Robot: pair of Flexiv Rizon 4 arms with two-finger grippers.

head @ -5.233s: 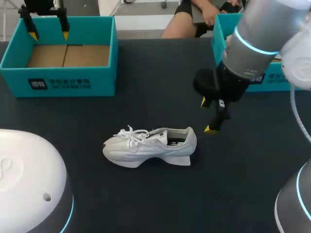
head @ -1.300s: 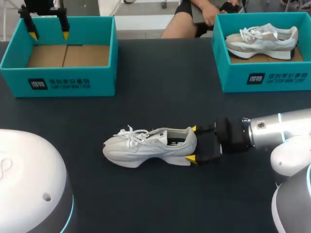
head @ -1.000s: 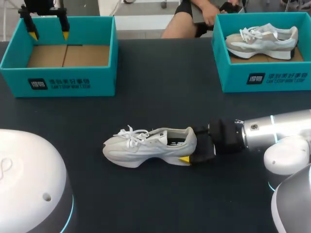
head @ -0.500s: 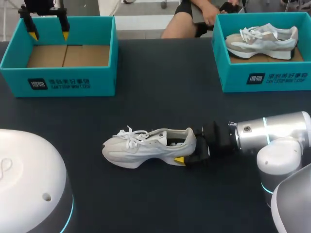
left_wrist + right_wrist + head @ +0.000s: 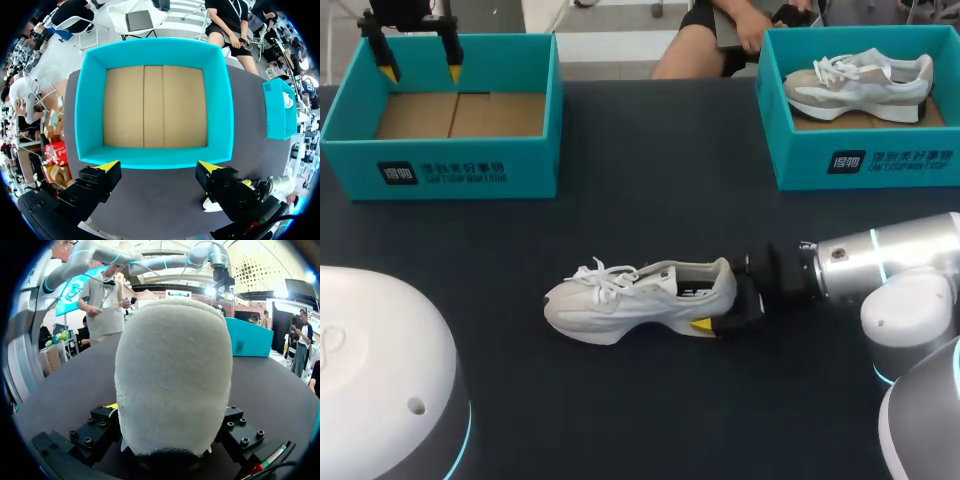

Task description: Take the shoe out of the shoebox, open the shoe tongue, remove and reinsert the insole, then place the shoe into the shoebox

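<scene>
White laced shoe (image 5: 640, 298) upright, heel clamped by right gripper (image 5: 719, 296)

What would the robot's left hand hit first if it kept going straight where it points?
Probably the empty teal shoebox: the left hand points down into it, toward its cardboard floor, though the wall nearest it might come first; depth is unclear.
</scene>
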